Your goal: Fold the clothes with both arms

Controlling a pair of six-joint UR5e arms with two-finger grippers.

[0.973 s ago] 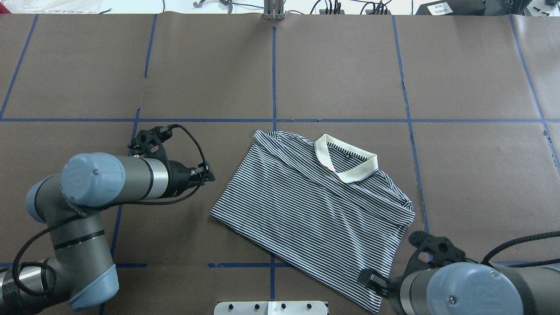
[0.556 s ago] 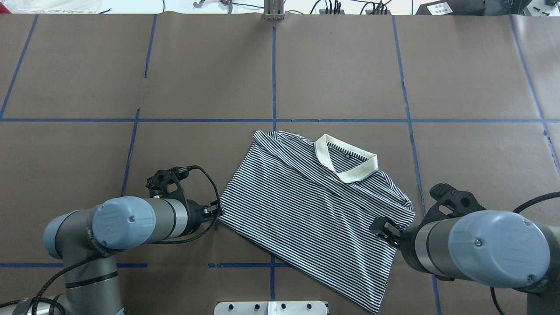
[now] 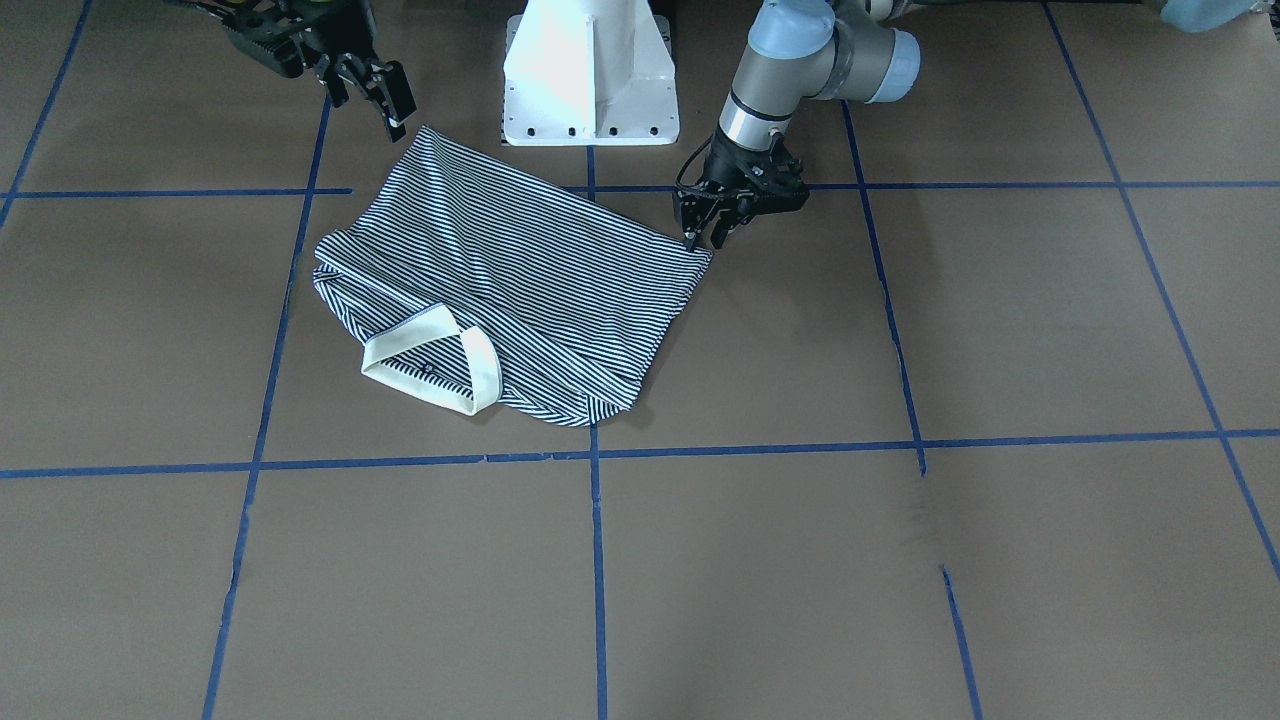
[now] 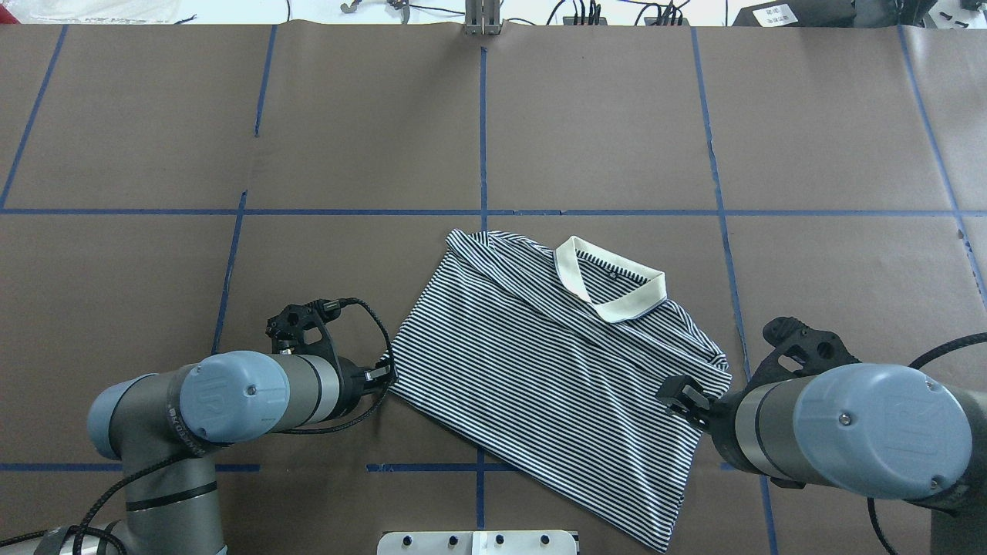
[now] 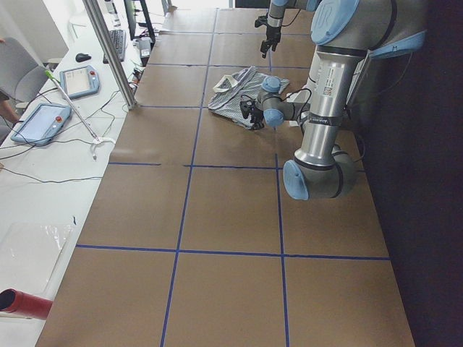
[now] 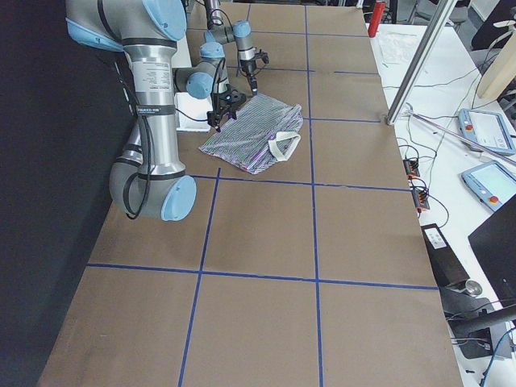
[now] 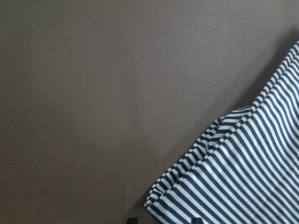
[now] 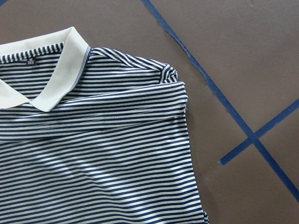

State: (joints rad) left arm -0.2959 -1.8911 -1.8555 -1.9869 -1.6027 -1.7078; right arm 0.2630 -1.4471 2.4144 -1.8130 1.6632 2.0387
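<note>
The striped polo shirt [image 4: 540, 370] lies partly folded on the brown table, its cream collar [image 4: 609, 289] on the far side. It also shows in the front view [image 3: 520, 270]. My left gripper [image 4: 383, 375] is low at the shirt's left corner, jaws open. In the left wrist view the corner [image 7: 247, 177] lies between the two fingertips at the bottom edge. My right gripper [image 4: 678, 397] is open, raised over the shirt's right edge; in the front view [image 3: 385, 100] it hangs at the shirt's upper left. The right wrist view shows shirt [image 8: 103, 149] and collar [image 8: 56, 79], no fingers.
The white pedestal base [image 3: 590, 80] stands at the near table edge behind the shirt. Blue tape lines [image 4: 482, 123] cross the brown table cover. A metal post [image 5: 108, 50] and teach pendants [image 5: 40, 119] are on the side bench beyond the far edge.
My left gripper came down and toward me to the shirt's left corner. My right gripper moved from the shirt's bottom hem up along its right edge. The shirt has not moved.
</note>
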